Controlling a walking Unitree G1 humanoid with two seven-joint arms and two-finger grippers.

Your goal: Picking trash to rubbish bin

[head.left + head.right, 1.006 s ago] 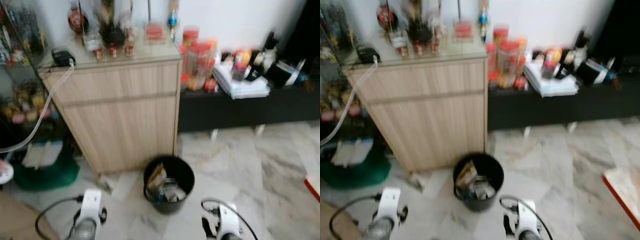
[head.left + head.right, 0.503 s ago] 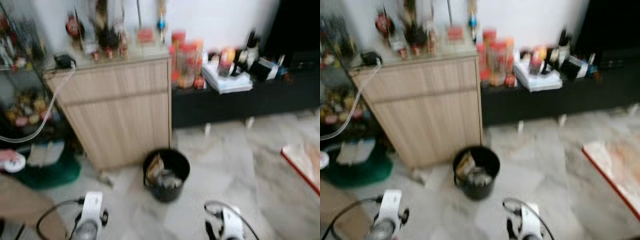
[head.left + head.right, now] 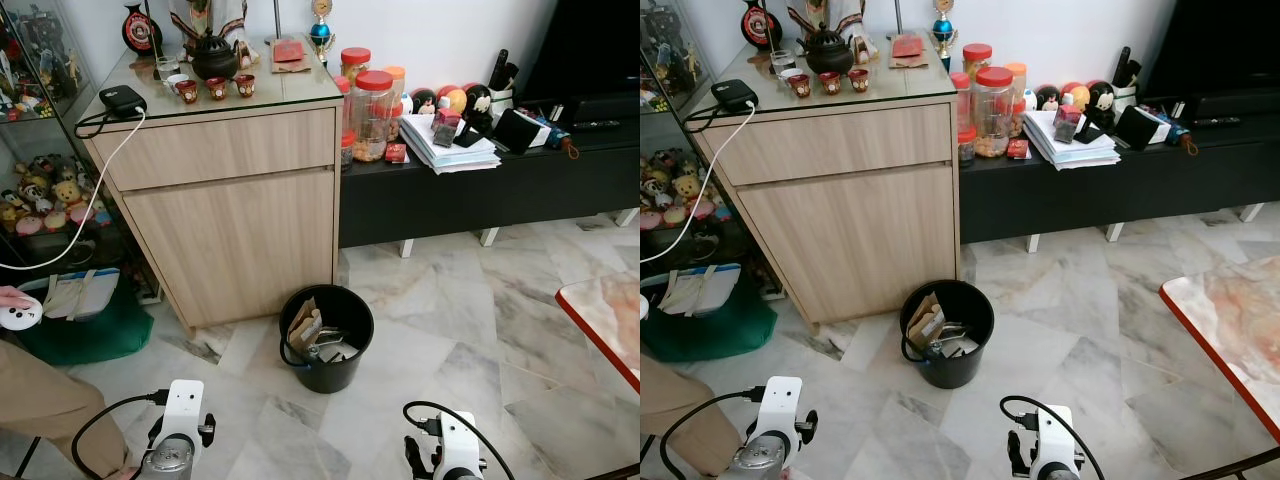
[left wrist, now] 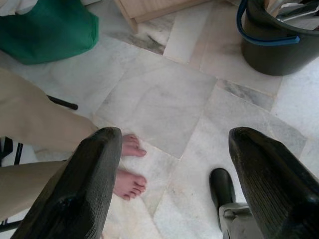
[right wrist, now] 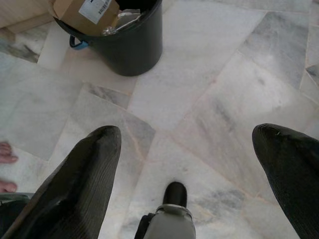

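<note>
Marble floor (image 3: 450, 320) lies bare right of the black rubbish bin (image 3: 325, 338), which holds cardboard (image 3: 303, 322) just before the wooden cabinet (image 3: 235, 200). Left gripper (image 4: 174, 174) and right gripper (image 5: 187, 164) hang spread wide; perhaps a person's bare feet (image 4: 128, 169) nearby.

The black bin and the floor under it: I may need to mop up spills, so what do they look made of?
The round black rubbish bin looks like matte plastic: smooth moulded walls with a thin blue handle. The pale grey veined floor looks like polished marble tile, judging by its sheen, veins and joint lines; it could be an imitation.
</note>
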